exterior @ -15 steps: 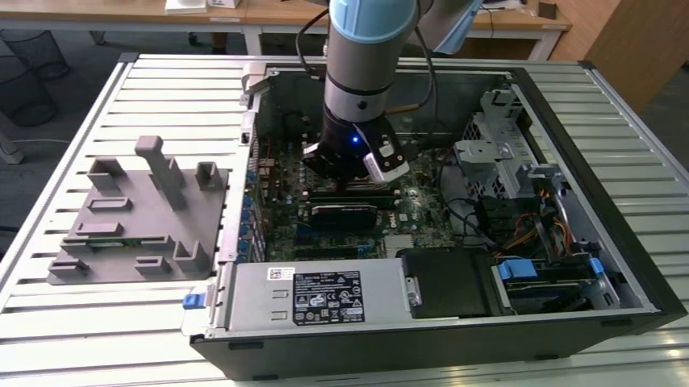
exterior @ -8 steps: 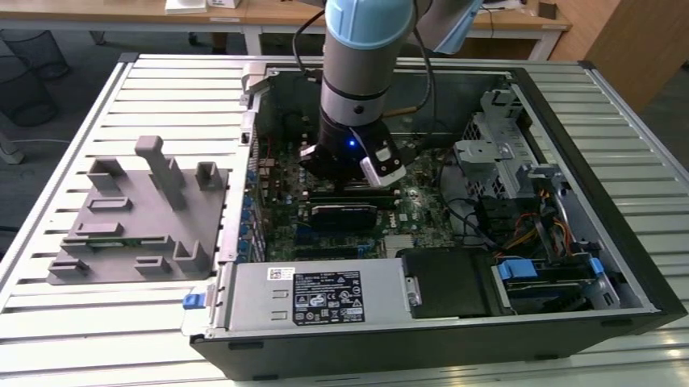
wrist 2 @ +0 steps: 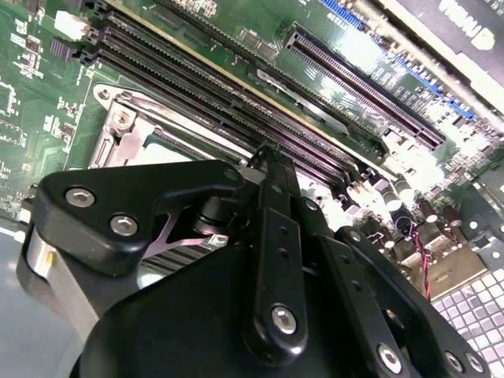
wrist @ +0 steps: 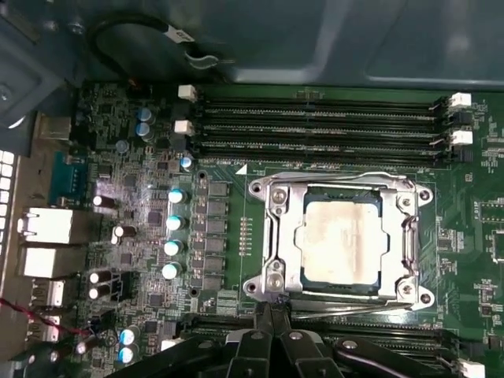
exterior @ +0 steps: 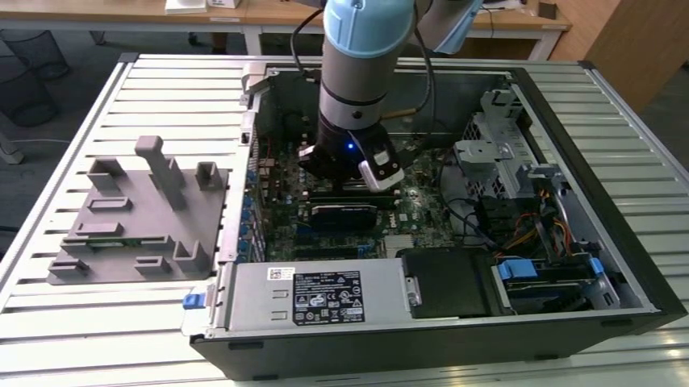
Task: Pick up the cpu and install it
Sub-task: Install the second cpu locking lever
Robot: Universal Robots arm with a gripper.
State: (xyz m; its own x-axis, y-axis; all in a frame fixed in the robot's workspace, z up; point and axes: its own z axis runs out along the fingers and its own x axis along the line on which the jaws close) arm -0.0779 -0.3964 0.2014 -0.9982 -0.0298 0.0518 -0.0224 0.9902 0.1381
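One cpu [wrist: 340, 241] sits flat inside socket frame [wrist: 273, 236] on motherboard [wrist: 118, 142], seemingly already seated. Gripper [wrist: 269, 311] hovers at socket edge, fingers pressed together, pinching nothing, likely to work socket's latch wire. Four memory slots [wrist: 315, 118] lie beside socket. One grey fixture tray [exterior: 135, 218] rests on worktop [exterior: 64, 322].

The cpu [wrist: 340, 240] is showing a dull, smudged silvery metal top, sitting inside a bright bare-metal socket frame [wrist: 274, 236]. The gripper [wrist: 272, 327], at six o'clock of that frame in the first wrist view, is looking like smooth, semi-gloss black plastic or coated metal. The motherboard [wrist: 465, 260] is gleaming glossy green. The fixture tray [exterior: 135, 222] is appearing matt grey plastic.
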